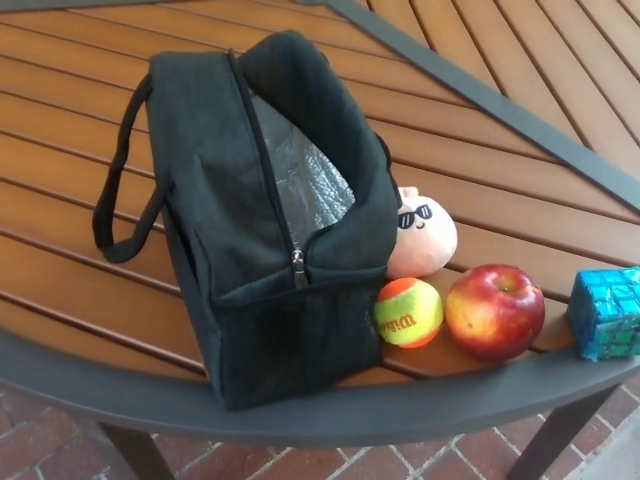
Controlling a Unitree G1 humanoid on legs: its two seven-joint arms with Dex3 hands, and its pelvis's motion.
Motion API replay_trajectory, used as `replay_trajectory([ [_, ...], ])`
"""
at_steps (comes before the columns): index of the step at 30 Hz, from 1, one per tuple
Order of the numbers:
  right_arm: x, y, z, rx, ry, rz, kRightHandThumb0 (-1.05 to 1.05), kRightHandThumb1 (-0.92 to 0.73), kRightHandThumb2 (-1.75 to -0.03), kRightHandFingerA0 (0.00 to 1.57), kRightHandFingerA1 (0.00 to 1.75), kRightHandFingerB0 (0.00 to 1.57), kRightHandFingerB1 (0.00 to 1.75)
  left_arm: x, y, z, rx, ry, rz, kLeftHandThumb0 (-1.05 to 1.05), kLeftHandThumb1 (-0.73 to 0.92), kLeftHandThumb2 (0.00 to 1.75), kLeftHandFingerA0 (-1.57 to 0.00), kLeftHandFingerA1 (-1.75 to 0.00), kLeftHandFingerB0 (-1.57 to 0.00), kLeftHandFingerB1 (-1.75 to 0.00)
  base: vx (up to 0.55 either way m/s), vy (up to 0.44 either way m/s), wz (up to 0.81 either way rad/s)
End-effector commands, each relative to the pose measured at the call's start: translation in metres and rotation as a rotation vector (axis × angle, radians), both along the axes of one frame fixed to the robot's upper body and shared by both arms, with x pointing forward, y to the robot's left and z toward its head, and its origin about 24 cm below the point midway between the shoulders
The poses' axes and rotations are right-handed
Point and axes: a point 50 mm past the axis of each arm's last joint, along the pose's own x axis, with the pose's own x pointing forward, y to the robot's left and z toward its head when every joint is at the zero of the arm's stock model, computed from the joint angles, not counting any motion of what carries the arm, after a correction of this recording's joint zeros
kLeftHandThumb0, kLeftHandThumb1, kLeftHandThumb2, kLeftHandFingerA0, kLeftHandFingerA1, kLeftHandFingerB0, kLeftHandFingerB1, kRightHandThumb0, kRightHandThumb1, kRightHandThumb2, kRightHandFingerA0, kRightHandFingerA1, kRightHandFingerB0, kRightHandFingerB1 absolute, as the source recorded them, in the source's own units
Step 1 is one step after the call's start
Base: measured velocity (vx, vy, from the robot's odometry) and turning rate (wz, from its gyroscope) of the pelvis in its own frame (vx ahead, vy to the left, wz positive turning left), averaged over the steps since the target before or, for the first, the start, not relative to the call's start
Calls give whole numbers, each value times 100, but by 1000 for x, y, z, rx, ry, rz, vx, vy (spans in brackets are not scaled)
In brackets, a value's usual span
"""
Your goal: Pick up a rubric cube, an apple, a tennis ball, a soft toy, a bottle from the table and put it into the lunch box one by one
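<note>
Black lunch box [270,220] stands on slatted wooden table [520,170], zip open, foil lining visible. Just right of it, near the table edge: tennis ball [408,312], printed lettering sideways, seemingly "Wilson"; apple [495,310]; soft toy [420,234] with sunglasses face behind them; blue cube [606,312] further right. Neither robot hand in view; state cannot be told.

You've got the black lunch bag [270,220] centre frame on the slatted wooden table [520,200], top unzipped, silver lining showing. Lower right, along the table edge: tennis ball [408,312] touching the bag, apple [495,310], blue cube [607,313]. Soft toy [420,236] sits behind the ball.
</note>
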Motion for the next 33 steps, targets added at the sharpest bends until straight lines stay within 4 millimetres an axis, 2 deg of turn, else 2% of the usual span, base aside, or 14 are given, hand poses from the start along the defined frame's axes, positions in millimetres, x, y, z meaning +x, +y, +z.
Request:
replay_trajectory([
  [1,-12,-3,-11,-237,132,158,-78,-52,-90,0,17,12,34,4,5,3,7,-29,58,17,53,117,-110,-114,-93,-101,0,0,0],
  [3,-8,-2,-17,-243,146,167,-70,-66,-60,0,26,15,26,4,5,4,3,-35,62,19,47,127,-102,-132,-90,-112,0,0,0],
  [5,-4,-1,-24,-238,172,170,-72,-68,-60,0,23,13,25,3,3,6,-8,-47,77,20,52,118,-110,-116,-96,-103,0,0,0],
  [8,-1,-3,-33,-236,204,168,-72,-67,-60,0,24,12,25,2,4,6,-7,-45,79,20,51,118,-110,-116,-95,-103,0,0,0],
  [10,0,-14,-52,-255,283,131,-81,-53,-93,3,18,10,31,1,4,6,-5,-35,89,20,52,117,-108,-114,-95,-102,0,0,0],
  [12,0,-20,-61,-270,320,104,-76,-68,-61,0,29,11,26,0,4,6,-4,-34,86,20,52,118,-110,-116,-97,-104,0,0,0],
  [14,0,-28,-70,-273,351,63,-84,-55,-92,0,15,5,28,-2,4,7,-9,-37,87,20,52,118,-109,-115,-95,-103,0,0,0],
  [21,2,-56,-90,-250,371,-62,-75,-51,-91,2,24,8,34,-4,5,6,-22,-42,102,20,52,118,-110,-116,-96,-103,0,0,0],
  [24,2,-57,-91,-250,368,-60,-75,-51,-91,2,24,8,34,-4,5,6,-23,-42,102,20,52,118,-110,-116,-96,-103,0,0,0],
  [25,5,-60,-92,-254,357,-82,-71,-68,-61,0,32,13,25,-3,4,7,-17,-43,87,20,51,119,-112,-118,-99,-106,0,0,0],
  [28,6,-61,-93,-256,350,-91,-71,-68,-61,0,32,13,25,-2,4,8,-15,-43,81,20,51,119,-112,-118,-99,-106,0,0,0],
  [30,8,-59,-95,-253,340,-90,-72,-50,-90,2,27,8,35,0,4,7,-14,-45,85,21,52,120,-113,-118,-98,-105,0,0,0],
  [32,9,-52,-97,-271,331,-67,-72,-67,-60,0,36,14,26,0,4,7,-6,-39,76,21,51,120,-111,-116,-97,-104,0,0,0],
  [33,11,-33,-100,-271,308,-5,-73,-49,-88,4,26,10,36,3,2,7,-11,-45,79,23,52,122,-110,-116,-98,-105,0,0,0],
])
